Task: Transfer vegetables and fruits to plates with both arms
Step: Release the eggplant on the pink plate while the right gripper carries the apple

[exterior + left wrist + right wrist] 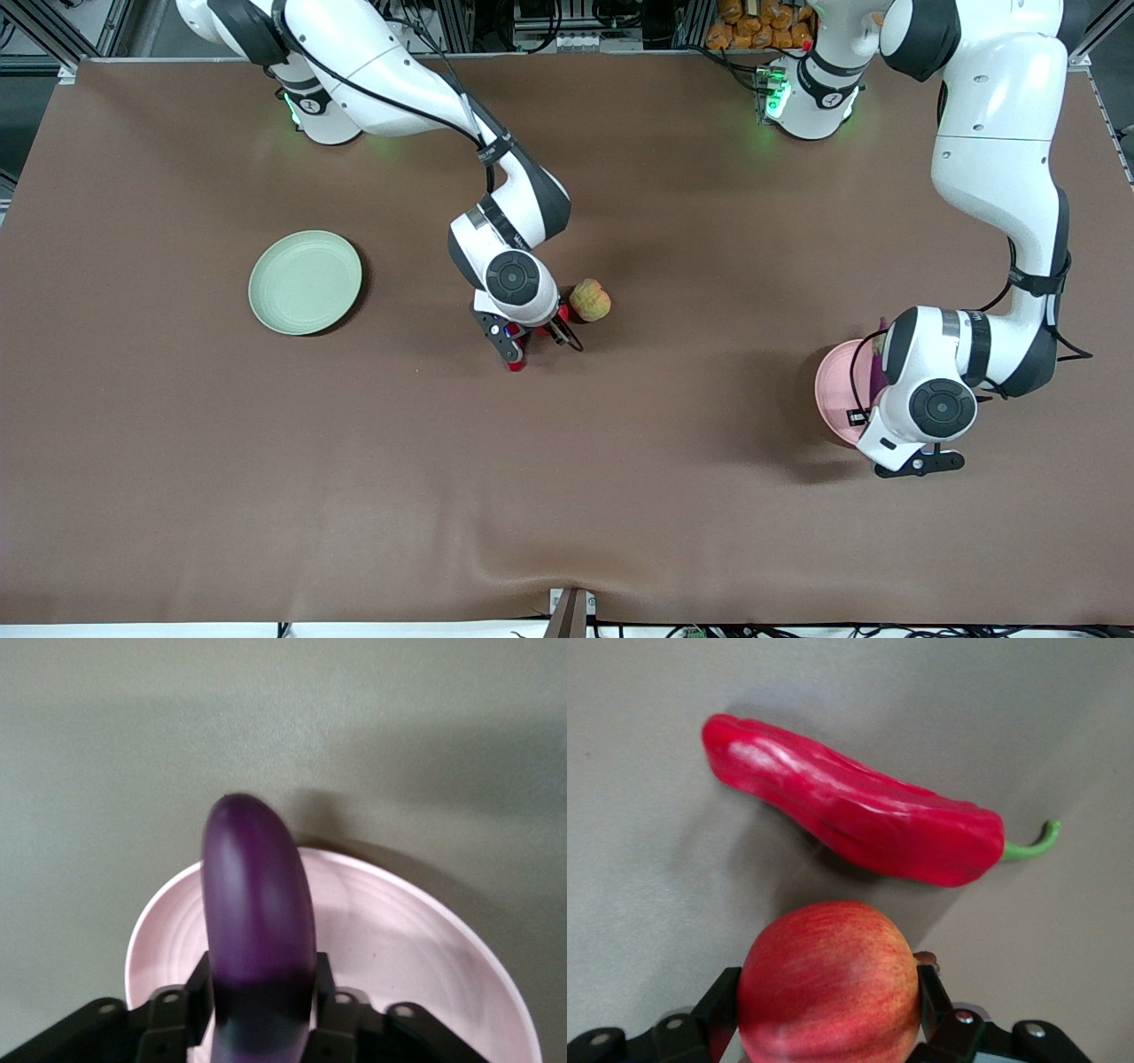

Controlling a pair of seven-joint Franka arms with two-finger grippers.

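Observation:
My right gripper (536, 341) is low over the middle of the table, shut on the bright red fruit (828, 983). The red chili pepper (859, 819) lies on the table just past it, mostly hidden in the front view. The yellowish-green fruit (590, 299) sits beside this gripper, toward the left arm's end. The pale green plate (306, 282) lies bare toward the right arm's end. My left gripper (261, 979) is shut on the purple eggplant (257, 895) and holds it over the pale pink plate (399, 930). In the front view the left wrist covers most of the pink plate (831, 390).
A brown cloth (620, 496) covers the whole table. Orange items (753, 22) are stacked off the table by the left arm's base. A small bracket (571, 611) sits at the table edge nearest the front camera.

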